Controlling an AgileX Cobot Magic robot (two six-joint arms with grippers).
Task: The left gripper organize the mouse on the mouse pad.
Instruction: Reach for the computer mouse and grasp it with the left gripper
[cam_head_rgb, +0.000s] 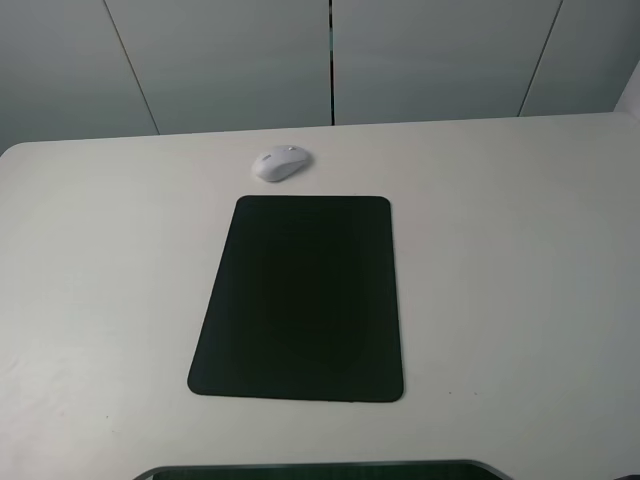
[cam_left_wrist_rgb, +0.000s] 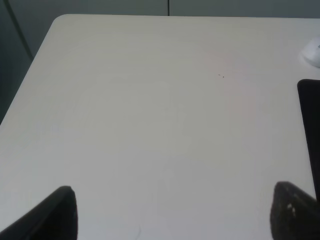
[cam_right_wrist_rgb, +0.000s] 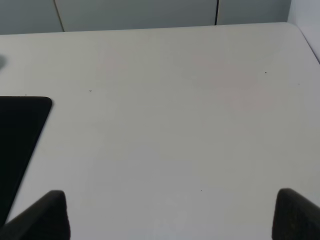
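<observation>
The white mouse (cam_head_rgb: 281, 163) lies on the bare table just beyond the far short edge of the black mouse pad (cam_head_rgb: 300, 297), apart from it. Nothing rests on the pad. Neither gripper shows in the exterior high view. In the left wrist view my left gripper (cam_left_wrist_rgb: 172, 215) is open, its two dark fingertips (cam_left_wrist_rgb: 50, 215) spread wide over empty tabletop; a sliver of the mouse (cam_left_wrist_rgb: 314, 52) and the pad's edge (cam_left_wrist_rgb: 310, 125) show at the frame's border, well away from the fingers. My right gripper (cam_right_wrist_rgb: 170, 217) is open too, with a corner of the pad (cam_right_wrist_rgb: 17, 140) off to one side.
The white table (cam_head_rgb: 520, 260) has a rounded far left corner, and grey wall panels (cam_head_rgb: 230, 60) stand behind its far edge. A dark curved part (cam_head_rgb: 320, 470) shows at the table's near edge.
</observation>
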